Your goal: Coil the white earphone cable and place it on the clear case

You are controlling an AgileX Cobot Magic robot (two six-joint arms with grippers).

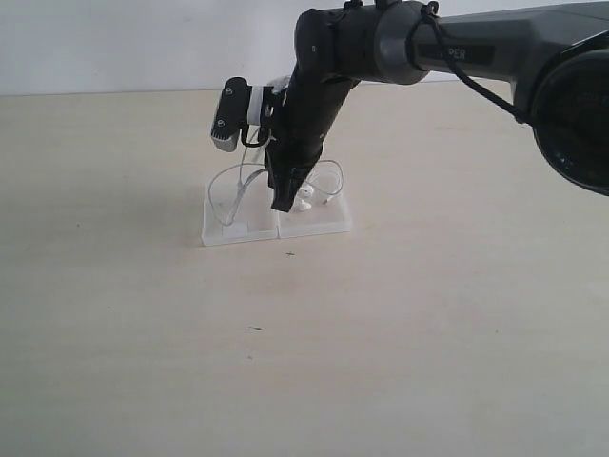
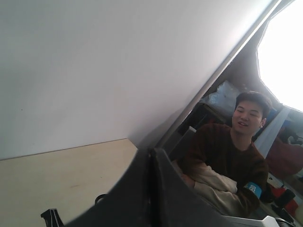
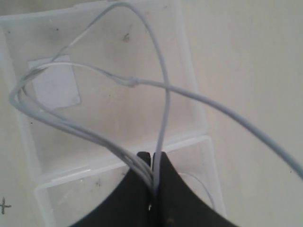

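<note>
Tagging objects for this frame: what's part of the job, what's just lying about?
Job: white earphone cable, clear case, right fingers shut on the cable.
Not job: table, person in the left wrist view, left fingers shut, empty.

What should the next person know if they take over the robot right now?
Left fingers: shut, empty, pointing away from the table.
Right fingers: shut on several strands of the thin white earphone cable, just above the flat clear plastic case.
Done: the cable is gathered into loose loops over the case, and the small white earbuds seem to lie on it.
Left: lower the loops onto the case, open the right fingers, then lift away gently so the coil does not spring off.
</note>
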